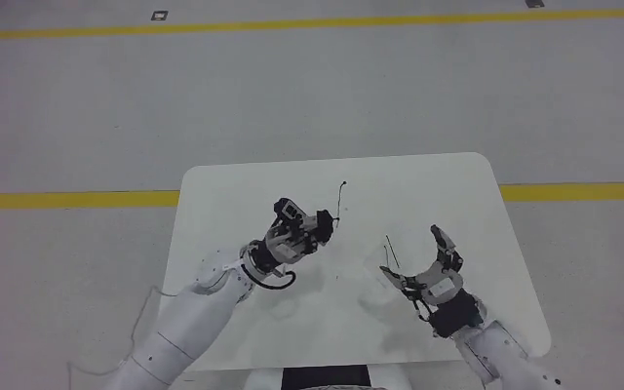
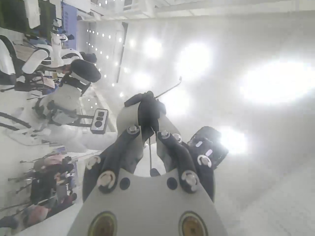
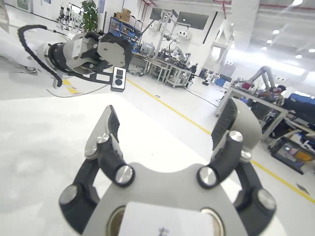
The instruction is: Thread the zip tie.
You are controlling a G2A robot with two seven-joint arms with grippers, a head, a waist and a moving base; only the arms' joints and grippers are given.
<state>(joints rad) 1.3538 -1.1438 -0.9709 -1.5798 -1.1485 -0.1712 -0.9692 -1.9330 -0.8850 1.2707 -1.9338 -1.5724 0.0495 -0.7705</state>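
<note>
A thin black zip tie (image 1: 339, 203) sticks out of my left gripper (image 1: 325, 225), which is shut on it above the middle of the white table (image 1: 439, 180). In the left wrist view the zip tie (image 2: 169, 90) runs out past the shut fingertips (image 2: 147, 101) to its small head. Its other end hangs back between the fingers toward the palm. My right gripper (image 1: 421, 261) sits open to the right of the left one, with nothing between its fingers (image 3: 112, 121). The right gripper (image 3: 169, 121) faces the left gripper (image 3: 98, 52) across the table.
A second thin dark strip (image 1: 391, 252) lies on the table just left of the right gripper. The table's far edge and rounded corners border a grey floor with yellow lines (image 1: 292, 23). Bare tabletop lies between and behind the two arms.
</note>
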